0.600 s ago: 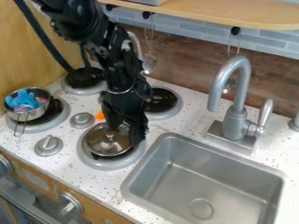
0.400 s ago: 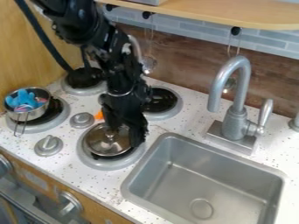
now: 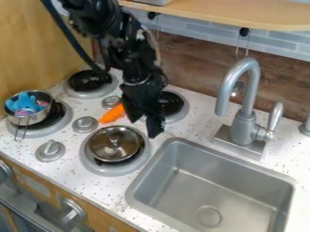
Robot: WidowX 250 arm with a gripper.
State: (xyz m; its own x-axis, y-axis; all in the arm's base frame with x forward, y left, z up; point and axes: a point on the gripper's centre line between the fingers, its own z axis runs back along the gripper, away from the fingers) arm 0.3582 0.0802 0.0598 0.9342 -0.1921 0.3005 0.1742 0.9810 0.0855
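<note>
The black gripper (image 3: 144,126) hangs over the counter just behind and right of the front right burner, its fingers apart with nothing between them. Nearest to it is a round metal lid with a small knob (image 3: 112,147), lying on that burner. An orange carrot-like object (image 3: 113,113) lies behind the lid, left of the gripper and partly hidden by it. On the front left burner stands a small metal pot (image 3: 35,118) with a blue toy (image 3: 24,102) and something pink inside.
A metal sink (image 3: 230,183) is set in the counter to the right, with a tall grey faucet (image 3: 245,124) behind it. Stove knobs (image 3: 50,150) stand between the burners. A wooden shelf (image 3: 242,16) with hanging utensils runs along the back.
The gripper has moved up and back to the right, away from the lid, which stays on the burner. More of the orange object and a rear knob are now uncovered.
</note>
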